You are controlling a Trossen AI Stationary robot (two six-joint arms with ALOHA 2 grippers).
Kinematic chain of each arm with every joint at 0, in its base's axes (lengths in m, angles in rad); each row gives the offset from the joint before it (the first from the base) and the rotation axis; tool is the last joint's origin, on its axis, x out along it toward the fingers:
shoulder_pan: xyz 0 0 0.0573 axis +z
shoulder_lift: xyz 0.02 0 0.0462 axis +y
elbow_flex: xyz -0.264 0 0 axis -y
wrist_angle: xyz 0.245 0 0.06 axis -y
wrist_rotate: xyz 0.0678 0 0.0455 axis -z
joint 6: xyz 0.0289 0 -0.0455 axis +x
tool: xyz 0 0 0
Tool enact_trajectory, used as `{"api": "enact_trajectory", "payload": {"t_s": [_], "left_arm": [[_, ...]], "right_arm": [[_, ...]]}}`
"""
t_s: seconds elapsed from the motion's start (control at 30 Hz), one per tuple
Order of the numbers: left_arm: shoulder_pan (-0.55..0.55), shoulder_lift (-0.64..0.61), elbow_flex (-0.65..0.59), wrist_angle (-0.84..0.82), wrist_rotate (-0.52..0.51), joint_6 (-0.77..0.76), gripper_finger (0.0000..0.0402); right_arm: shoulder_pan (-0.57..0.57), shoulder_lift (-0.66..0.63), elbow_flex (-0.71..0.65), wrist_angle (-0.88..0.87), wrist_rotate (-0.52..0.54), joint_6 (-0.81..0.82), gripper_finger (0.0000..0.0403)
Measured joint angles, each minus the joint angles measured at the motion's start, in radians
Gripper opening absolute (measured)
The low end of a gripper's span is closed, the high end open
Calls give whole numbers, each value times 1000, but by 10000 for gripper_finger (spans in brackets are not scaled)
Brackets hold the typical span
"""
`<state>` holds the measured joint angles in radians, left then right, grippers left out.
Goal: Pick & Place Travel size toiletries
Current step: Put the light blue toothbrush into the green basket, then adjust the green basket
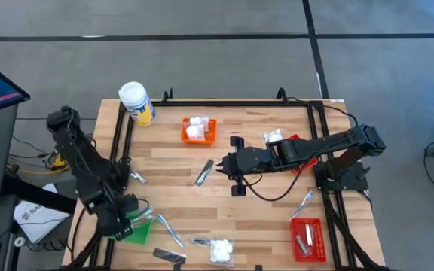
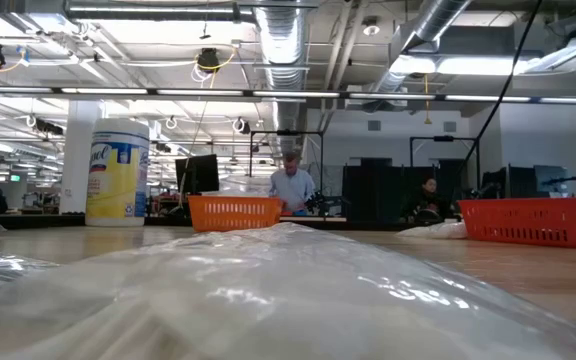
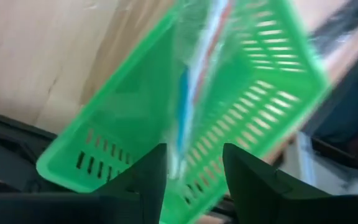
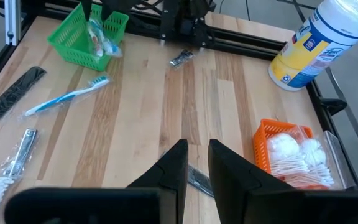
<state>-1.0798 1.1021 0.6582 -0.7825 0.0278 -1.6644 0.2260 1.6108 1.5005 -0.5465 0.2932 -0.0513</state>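
Observation:
My left gripper (image 3: 192, 163) is at the table's near-left corner over the green mesh basket (image 1: 140, 228), opening at a clear-wrapped stick (image 3: 194, 93) with blue and red inside. The same stick (image 4: 101, 34) shows in the right wrist view, reaching down into the basket. My right gripper (image 4: 197, 155) hovers over mid-table, fingers close together. A slim silvery sachet (image 1: 204, 173) lies flat on the wood just beyond its tips, and an end of that sachet (image 4: 197, 179) peeks out between the fingers. My left gripper has its two fingers apart by the clear-wrapped stick, not pinching it. It comes slanting from above. The stick points away from the fingers, down into the green basket (image 3: 123, 106). Whether its far end rests on the basket, I cannot tell.
A yellow-labelled jar (image 1: 136, 103) stands at the far left. An orange basket (image 1: 209, 134) holds white packets and a red basket (image 1: 316, 242) sits near right. Loose sticks (image 1: 170, 229), a white packet (image 1: 218, 248), a dark sachet (image 1: 170, 257) and another packet (image 1: 273, 137) lie scattered.

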Motion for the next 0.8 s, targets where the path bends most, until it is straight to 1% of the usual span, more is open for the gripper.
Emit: {"api": "enact_trajectory", "payload": {"t_s": [0.07, 0.17, 0.23, 0.33, 0.37, 0.43, 0.47, 0.53, 0.63, 0.73, 0.8], "left_arm": [[0, -44, 0, -4, -36, 9, 153], [0, -109, 0, -28, -160, 58, 154], [0, -148, 0, -46, -301, 106, 154], [4, -192, 0, -53, -548, 184, 149], [12, -200, 0, -53, -603, 206, 146], [38, -207, 0, -55, -674, 256, 135], [55, -204, 0, -55, -689, 279, 127], [90, -192, -10, -42, -677, 304, 109], [148, -161, -58, 0, -582, 330, 71], [191, -127, -116, 89, -480, 360, 23], [205, -109, -143, 132, -438, 369, 7]], "right_arm": [[0, 0, 0, 0, 0, 0, 56], [0, 0, 0, 0, 0, 0, 56], [0, 0, 0, 0, 0, 0, 56], [0, 0, 0, 0, 0, 0, 56], [0, 0, 0, 0, 0, 0, 56], [0, 0, 0, 0, 0, 0, 56], [0, 0, 0, 0, 0, 0, 56], [0, 0, 0, 0, 0, 0, 56], [0, 0, 0, -2, 0, 0, 56], [0, 0, 0, -5, 0, 0, 56], [0, 0, 0, -8, 0, 0, 56]]}}
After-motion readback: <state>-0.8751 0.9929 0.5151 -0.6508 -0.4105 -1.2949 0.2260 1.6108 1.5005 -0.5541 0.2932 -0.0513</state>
